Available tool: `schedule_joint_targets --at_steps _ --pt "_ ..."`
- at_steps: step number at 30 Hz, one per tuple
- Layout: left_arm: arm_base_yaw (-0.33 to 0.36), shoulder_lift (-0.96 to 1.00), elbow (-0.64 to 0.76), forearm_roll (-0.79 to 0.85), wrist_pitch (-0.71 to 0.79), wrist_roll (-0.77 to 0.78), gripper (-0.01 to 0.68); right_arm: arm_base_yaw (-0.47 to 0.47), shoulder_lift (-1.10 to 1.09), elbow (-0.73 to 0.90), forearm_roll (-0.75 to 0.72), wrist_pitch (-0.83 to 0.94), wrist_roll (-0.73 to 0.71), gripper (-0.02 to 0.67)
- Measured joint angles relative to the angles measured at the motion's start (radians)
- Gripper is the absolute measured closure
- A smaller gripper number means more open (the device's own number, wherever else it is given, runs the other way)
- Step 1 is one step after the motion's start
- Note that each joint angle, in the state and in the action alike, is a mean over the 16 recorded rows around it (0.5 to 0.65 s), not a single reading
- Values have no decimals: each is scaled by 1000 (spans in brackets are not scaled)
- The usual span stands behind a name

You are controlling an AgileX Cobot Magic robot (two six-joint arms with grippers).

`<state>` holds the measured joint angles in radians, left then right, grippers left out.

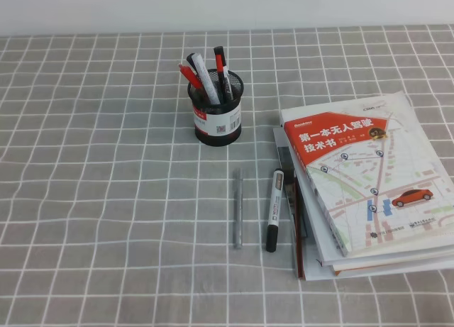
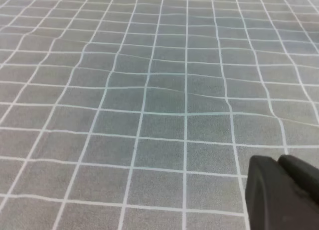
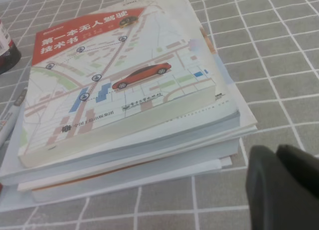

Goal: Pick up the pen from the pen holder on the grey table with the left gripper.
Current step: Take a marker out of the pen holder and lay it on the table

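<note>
The black mesh pen holder (image 1: pixel 216 114) stands upright on the grey table (image 1: pixel 85 199), left of centre at the back. The slim red pen (image 1: pixel 190 76) leans out of its left side, beside a white marker and a red-and-black marker in the same cup. Neither arm appears in the high view. Only a black corner of my left gripper (image 2: pixel 281 197) shows in the left wrist view, above bare checked cloth, with its jaw tips in view. The right wrist view shows a similar black corner of my right gripper (image 3: pixel 284 190), near the book stack.
A thin grey pen (image 1: pixel 238 208) and a white black-capped marker (image 1: pixel 273 210) lie on the cloth in front of the holder. A stack of books (image 1: pixel 362 178) fills the right side. The holder's edge (image 3: pixel 6 50) shows at the far left of the right wrist view.
</note>
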<state>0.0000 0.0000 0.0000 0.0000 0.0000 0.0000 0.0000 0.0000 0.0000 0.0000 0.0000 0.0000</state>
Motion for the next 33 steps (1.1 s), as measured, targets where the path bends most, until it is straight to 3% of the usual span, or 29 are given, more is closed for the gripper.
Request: schedule_joint_targets --at_steps 1,2,25,33 --pt "0 0 0 0 0 0 673 0 0 0 0 0 0 649" --pt "-18 -10 27 33 313 -99 673 36 -14 28 143 378 111 650" --pt "-18 -10 27 23 303 -108 673 36 -14 28 143 378 111 650" --pt "-18 -10 27 -131 199 -246 673 36 -14 28 143 378 111 650"
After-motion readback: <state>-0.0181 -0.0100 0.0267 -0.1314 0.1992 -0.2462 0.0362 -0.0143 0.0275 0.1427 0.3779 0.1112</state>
